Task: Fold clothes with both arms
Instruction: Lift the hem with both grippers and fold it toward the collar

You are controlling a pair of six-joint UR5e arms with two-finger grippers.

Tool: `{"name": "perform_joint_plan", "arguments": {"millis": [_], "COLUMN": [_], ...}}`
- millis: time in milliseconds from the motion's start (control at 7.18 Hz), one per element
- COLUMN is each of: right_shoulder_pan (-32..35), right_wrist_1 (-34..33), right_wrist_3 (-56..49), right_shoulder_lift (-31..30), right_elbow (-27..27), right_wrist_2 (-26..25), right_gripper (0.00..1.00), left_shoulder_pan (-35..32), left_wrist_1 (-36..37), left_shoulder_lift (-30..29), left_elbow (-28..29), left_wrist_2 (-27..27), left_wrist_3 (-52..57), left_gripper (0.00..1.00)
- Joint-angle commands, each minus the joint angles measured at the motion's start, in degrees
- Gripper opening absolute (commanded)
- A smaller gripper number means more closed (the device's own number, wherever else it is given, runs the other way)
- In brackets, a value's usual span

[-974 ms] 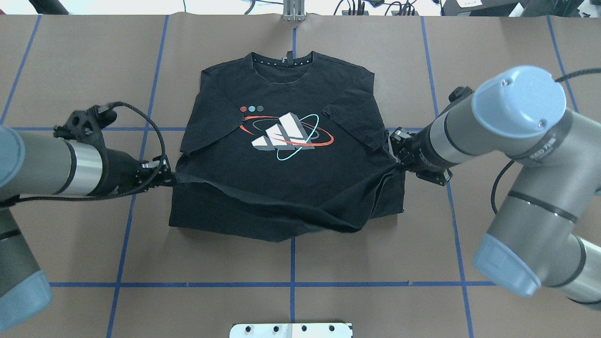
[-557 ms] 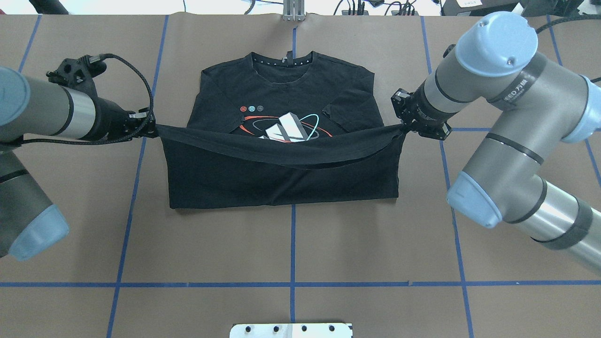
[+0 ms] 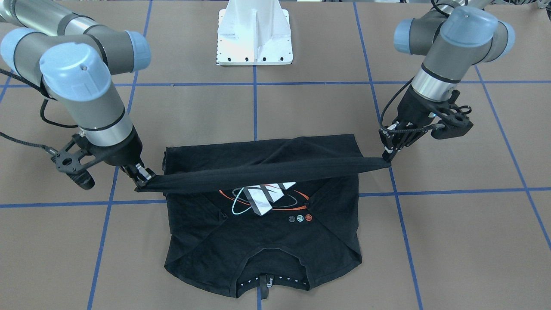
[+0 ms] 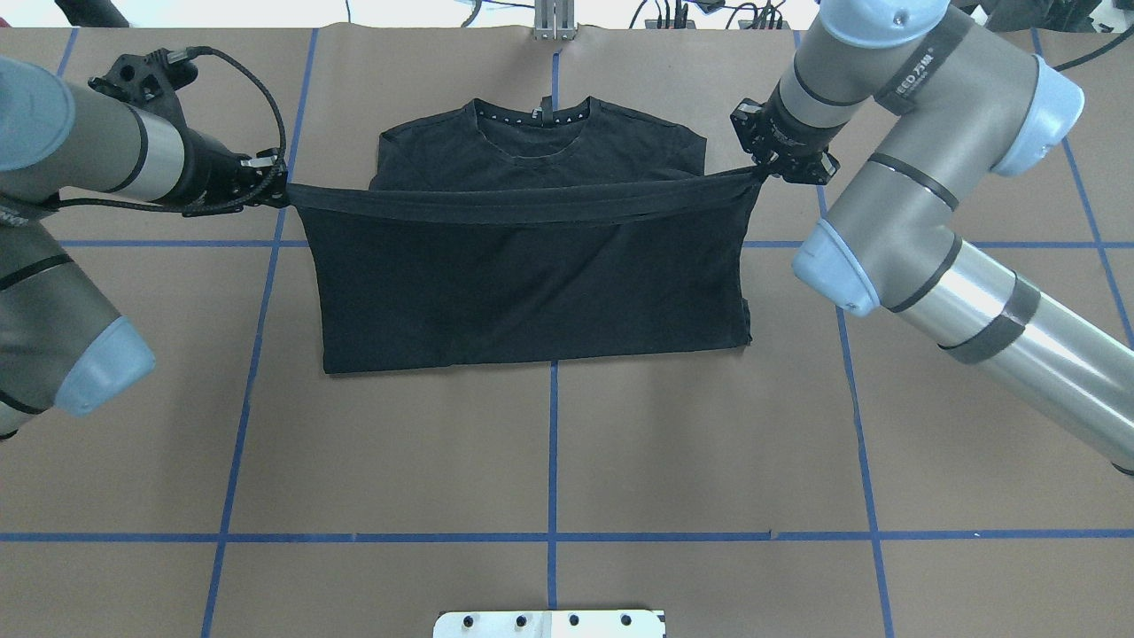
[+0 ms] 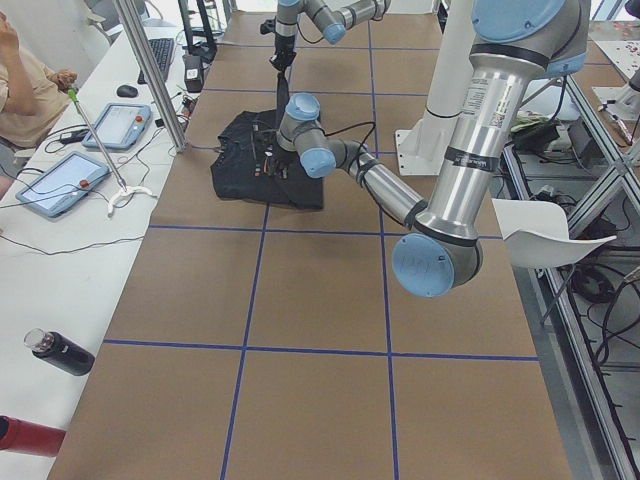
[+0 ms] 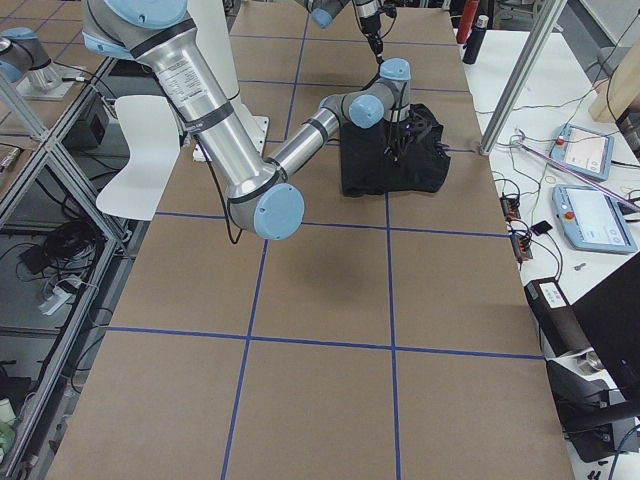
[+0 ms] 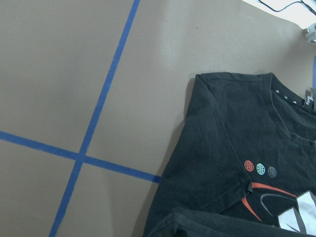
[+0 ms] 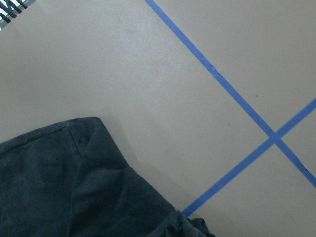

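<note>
In the overhead view the lifted lower half of the shirt [image 4: 532, 292] fully covers the print. In the front-facing view the print [image 3: 262, 200] shows only partly, because the stretched hem [image 4: 523, 206] crosses over its upper blocks. The fingers of both grippers are small and black against black cloth, so the gap between them is hard to make out. Still, the left gripper [image 4: 282, 190] is closed on one end of the hem and the right gripper [image 4: 762, 170] is closed on the other end, and the hem hangs tight in the air between them. The wrist views show no fingers, only a shoulder, part of the collar and bare table; the left one cuts off the print at its edge. In the side views the shirt is far and small. The shirt lies in the middle of the table [image 4: 399, 461], in the half far from the robot. Its collar [image 4: 571, 117] points away from the robot. As it lies now, its long axis runs from left to right, the same way as the hem, which stands just before the collar.
</note>
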Motion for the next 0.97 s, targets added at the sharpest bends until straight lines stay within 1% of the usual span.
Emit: {"name": "perform_joint_plan", "arguments": {"millis": [0, 139, 278, 418, 557, 696, 835], "right_shoulder_pan": [0.9, 1.0, 1.0, 0.9, 0.8, 0.7, 0.5], "right_wrist_1": [7.6, 11.9, 13.2, 14.0, 18.4, 19.9, 20.1], "right_wrist_3": [-1.3, -1.3, -1.4, -1.6, -1.7, -1.7, -1.7], "right_shoulder_lift": [4.6, 5.7, 8.0, 8.4, 8.6, 8.7, 8.7], "right_elbow": [-11.3, -15.9, -20.4, -22.0, -25.8, -26.8, -26.8], "right_wrist_2": [-0.4, -0.5, -1.4, -2.7, -3.5, -3.7, -3.7], "right_gripper": [0.0, 0.0, 0.0, 0.0, 0.0, 0.0, 0.0], "left_shoulder_pan": [-1.3, -1.6, -2.1, -2.1, -2.1, -2.1, -2.0], "left_wrist_1": [-4.4, -9.4, -13.1, -15.2, -16.6, -18.0, -18.3], "left_shoulder_lift": [-3.8, -5.1, -7.0, -7.9, -8.7, -9.6, -10.8], "left_elbow": [8.3, 13.7, 18.9, 21.7, 24.0, 26.0, 27.8], "left_wrist_2": [0.2, 0.3, 0.3, 0.4, 0.5, 1.6, 3.4], "left_wrist_3": [0.1, 0.1, 0.1, 0.2, 0.2, 0.1, 0.1], "left_gripper": [0.0, 0.0, 0.0, 0.0, 0.0, 0.0, 0.0]}}
